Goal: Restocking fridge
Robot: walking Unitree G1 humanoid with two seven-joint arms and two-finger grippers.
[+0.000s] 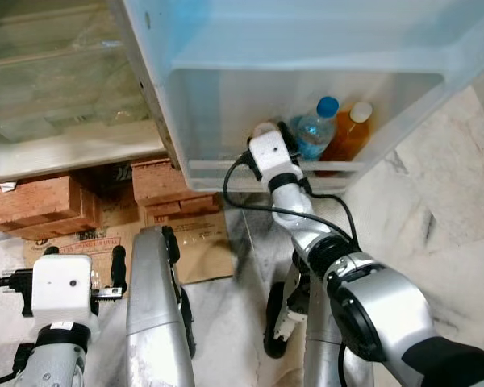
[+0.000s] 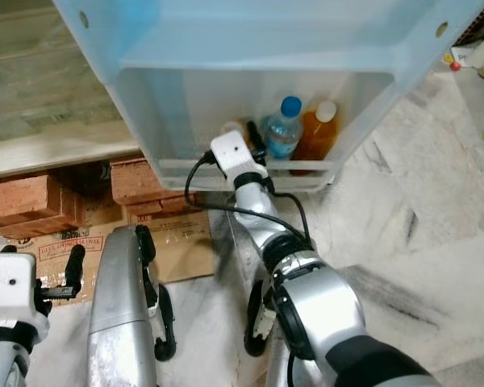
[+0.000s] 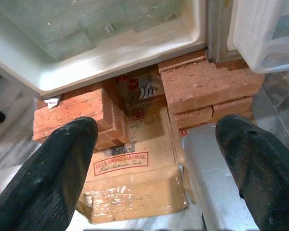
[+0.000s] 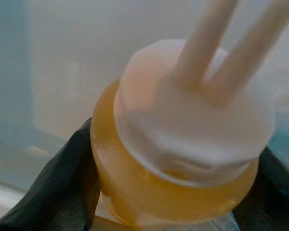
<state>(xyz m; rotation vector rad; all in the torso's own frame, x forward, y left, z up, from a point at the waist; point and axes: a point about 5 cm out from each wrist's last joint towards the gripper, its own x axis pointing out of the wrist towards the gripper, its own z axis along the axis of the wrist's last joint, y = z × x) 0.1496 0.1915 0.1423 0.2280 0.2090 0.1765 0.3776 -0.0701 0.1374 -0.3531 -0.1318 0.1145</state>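
Observation:
My right gripper (image 1: 279, 135) reaches into the fridge door's bottom bin (image 1: 218, 172) and is shut on a yellow juice bottle (image 4: 149, 192) with a white cap (image 4: 192, 130). Its black fingers (image 4: 48, 192) press both sides of the bottle's neck. The cap (image 2: 232, 126) peeks out just past the white wrist camera. Beside it in the bin stand a water bottle (image 1: 314, 131) with a blue cap and an orange drink bottle (image 1: 348, 135) with a white cap. My left gripper (image 3: 159, 134) hangs low by my side, open with nothing between its fingers.
The fridge rests on red bricks (image 1: 40, 203), with flattened cardboard (image 3: 135, 178) on the marble floor (image 1: 436, 201) in front. The open fridge body with a clear crisper drawer (image 1: 56, 72) lies to the left. My silver legs (image 1: 153, 322) stand below.

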